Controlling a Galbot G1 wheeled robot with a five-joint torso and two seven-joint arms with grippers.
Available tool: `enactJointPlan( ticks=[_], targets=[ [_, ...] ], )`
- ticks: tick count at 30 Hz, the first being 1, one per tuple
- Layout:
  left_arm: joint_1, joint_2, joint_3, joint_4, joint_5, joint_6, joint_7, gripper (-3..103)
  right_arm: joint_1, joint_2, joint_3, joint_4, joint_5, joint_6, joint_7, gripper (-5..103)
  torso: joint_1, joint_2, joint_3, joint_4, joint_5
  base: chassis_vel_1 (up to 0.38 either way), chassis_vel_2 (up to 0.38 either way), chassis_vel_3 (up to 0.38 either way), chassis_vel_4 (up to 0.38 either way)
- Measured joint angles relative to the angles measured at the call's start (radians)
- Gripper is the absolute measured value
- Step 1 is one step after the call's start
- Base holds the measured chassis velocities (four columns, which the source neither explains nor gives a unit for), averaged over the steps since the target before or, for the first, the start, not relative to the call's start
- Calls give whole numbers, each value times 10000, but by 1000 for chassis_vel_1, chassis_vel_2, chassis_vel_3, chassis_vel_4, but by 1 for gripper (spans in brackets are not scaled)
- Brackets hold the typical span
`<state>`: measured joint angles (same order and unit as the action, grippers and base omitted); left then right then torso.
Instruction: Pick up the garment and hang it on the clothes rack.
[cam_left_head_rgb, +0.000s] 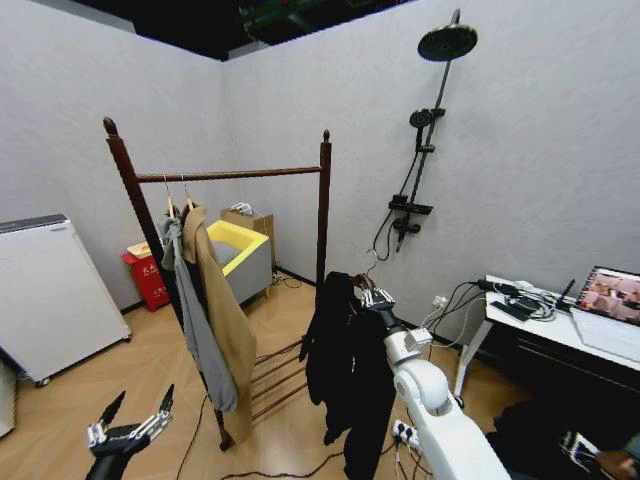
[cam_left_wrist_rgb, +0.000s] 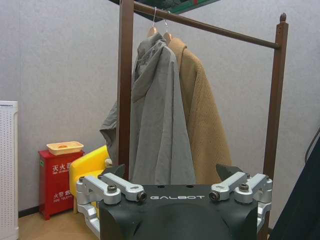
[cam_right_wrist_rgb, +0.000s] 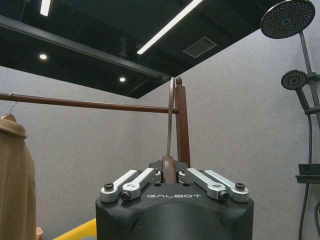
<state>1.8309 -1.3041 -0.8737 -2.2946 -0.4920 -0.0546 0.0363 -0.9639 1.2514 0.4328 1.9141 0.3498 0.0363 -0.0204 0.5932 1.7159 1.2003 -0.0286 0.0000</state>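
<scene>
- While the right arm reaches up and forward from the shoulder, the right gripper (cam_left_head_rgb: 376, 297) is clamped on the hanger (cam_right_wrist_rgb: 170, 120) neck; jaws closed around it.
- Garment (cam_left_head_rgb: 345, 375) hangs black and limp below that gripper, off the floor, just beside the rack's (cam_left_head_rgb: 322, 200) right post, not on the bar.
- Grey jacket (cam_left_head_rgb: 195, 320) and tan coat (cam_left_head_rgb: 228, 320) hang at the bar's left end.
- Left gripper (cam_left_head_rgb: 135, 420) held low, well left of the rack, jaws spread, empty.
</scene>
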Motion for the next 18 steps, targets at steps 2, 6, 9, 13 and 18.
enactJointPlan(
  ticks=[2,6,9,13,18],
  targets=[
    [0,0,0,0,0,0,0,100,29,-3,-13,35,-116,-205,-72,9,0,0,0,1,0,0,0,0,0],
    [0,0,0,0,0,0,0,100,164,-8,-75,10,-190,-413,-153,9,0,0,0,0,-1,0,0,0,0],
    [0,0,0,0,0,0,0,100,294,17,-236,-14,-188,-536,-175,9,-1,1,0,2,0,0,0,0,0],
    [0,0,0,0,0,0,0,100,333,67,-347,-14,-200,-575,-174,9,-3,1,-1,1,-1,-39,49,42,-44],
    [0,0,0,0,0,0,0,100,331,58,-416,69,-192,-615,-172,9,1,0,1,2,-1,-123,113,102,-109]
  ],
)
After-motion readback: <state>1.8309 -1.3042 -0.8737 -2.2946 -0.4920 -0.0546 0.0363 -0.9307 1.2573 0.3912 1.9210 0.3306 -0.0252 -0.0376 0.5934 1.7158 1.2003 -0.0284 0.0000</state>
